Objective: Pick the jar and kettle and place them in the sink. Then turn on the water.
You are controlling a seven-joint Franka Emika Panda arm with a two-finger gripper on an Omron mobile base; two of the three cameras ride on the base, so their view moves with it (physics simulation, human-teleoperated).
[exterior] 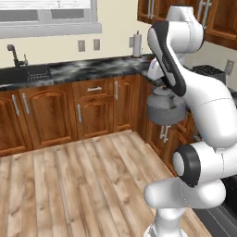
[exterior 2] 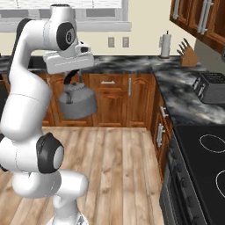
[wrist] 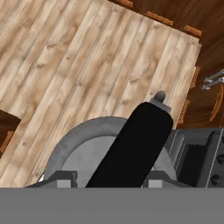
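The pincer clenches the arched black handle of the kettle, which hangs in the air above the wooden floor, well apart from the sink in the dark marbled desk below the window

1. A home kitchen: cherry-wood base cabinets with metal handles run under a dark marbled counter.
2. At ten o'clock in the left base view, a black sink with its faucet sits below a window.
3. A toaster, knife block and paper-towel roll stand on the counter.
4. A black glass cooktop lies at four o'clock in the right base view.
5. Pale wood planks cover the floor.
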